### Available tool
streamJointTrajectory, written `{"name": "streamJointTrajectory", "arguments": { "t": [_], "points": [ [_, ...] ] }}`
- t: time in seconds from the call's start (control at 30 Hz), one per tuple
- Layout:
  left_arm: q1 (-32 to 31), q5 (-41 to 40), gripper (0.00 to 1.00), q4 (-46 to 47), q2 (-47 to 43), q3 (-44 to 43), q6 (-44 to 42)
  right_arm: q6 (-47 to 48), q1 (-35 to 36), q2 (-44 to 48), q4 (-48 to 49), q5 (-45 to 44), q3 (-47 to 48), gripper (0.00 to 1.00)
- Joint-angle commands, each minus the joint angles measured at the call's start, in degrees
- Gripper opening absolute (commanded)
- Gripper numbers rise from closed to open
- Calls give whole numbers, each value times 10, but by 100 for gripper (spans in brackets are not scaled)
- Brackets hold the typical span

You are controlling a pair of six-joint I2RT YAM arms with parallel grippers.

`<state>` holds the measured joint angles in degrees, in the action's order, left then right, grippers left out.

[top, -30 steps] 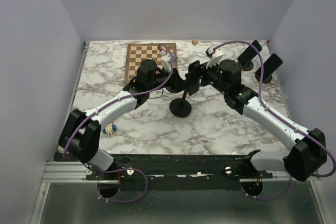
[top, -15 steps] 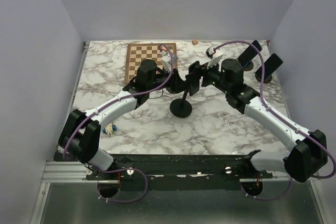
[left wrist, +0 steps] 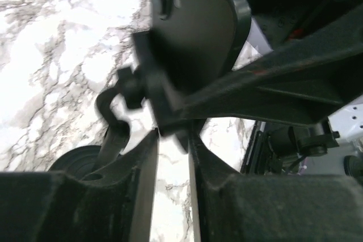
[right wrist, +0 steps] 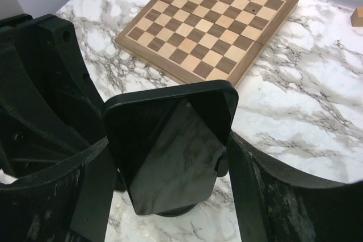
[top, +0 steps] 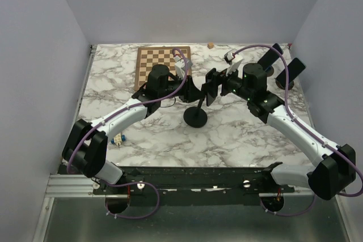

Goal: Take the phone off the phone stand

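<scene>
Phone gripped at the top of its stand (both hands engaged)
Top view: the left hand (top: pixel 186 90) is clenched on the phone stand (top: pixel 195 116), which rests on the desk (top: pixel 238 134); the right hand (top: pixel 218 86) grasps the phone (top: pixel 210 86). Left wrist: that hand pinches the stand's bracket. Right wrist: the phone sits between both fingers, with the chessboard (right wrist: pixel 210 21) behind.
</scene>
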<state>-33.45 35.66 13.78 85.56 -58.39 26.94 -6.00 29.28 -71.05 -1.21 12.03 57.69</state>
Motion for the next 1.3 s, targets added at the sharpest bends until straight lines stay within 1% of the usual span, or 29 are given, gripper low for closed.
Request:
{"name": "streamJointTrajectory", "arguments": {
  "t": [0.0,0.13,0.27,0.4,0.47,0.6,0.67,0.7,0.77,0.83,0.87,0.93,0.97,1.03,1.1,1.2,1.27],
  "points": [
    [10,-5,0,-39,-10,2,-17,-13,-10,30,-28,34,31,1],
    [10,-6,0,-41,-9,1,-15,-43,-10,29,-45,64,53,1],
    [10,-8,0,-42,-12,1,-15,-94,-10,37,-62,78,71,1],
    [10,-8,0,-48,-20,-1,-18,-168,-9,53,-74,112,92,1],
    [10,-13,0,-64,-30,-8,-25,-176,-9,59,-119,75,121,1],
    [10,-44,0,-102,-63,-17,-45,-157,-9,73,-248,-72,187,1],
    [9,-79,0,-116,-83,-18,-53,-151,-9,89,-282,-142,198,1],
    [8,-95,2,-127,-90,-21,-57,-151,-9,97,-295,-186,202,1],
    [8,-122,19,-137,-104,-24,-53,-148,-9,104,-330,-262,210,1],
    [7,-133,42,-125,-118,-12,-29,-151,-9,98,-369,-343,216,1],
    [7,-133,53,-111,-123,-2,-14,-156,-9,94,-388,-389,216,1],
    [4,-129,72,-77,-129,19,22,-170,-10,83,-416,-448,210,1],
    [1,-126,79,-58,-129,31,34,-175,-9,79,-420,-463,205,1],
    [-9,-127,85,-21,-124,46,50,-180,-9,81,-417,-468,191,1],
    [-21,-134,87,22,-117,60,54,-179,-9,87,-405,-443,180,1],
    [-38,-161,88,89,-104,85,42,-179,-9,103,-384,-384,167,1],
    [-44,-165,86,117,-86,88,39,-179,-9,115,-370,-352,159,1]
  ]
}}
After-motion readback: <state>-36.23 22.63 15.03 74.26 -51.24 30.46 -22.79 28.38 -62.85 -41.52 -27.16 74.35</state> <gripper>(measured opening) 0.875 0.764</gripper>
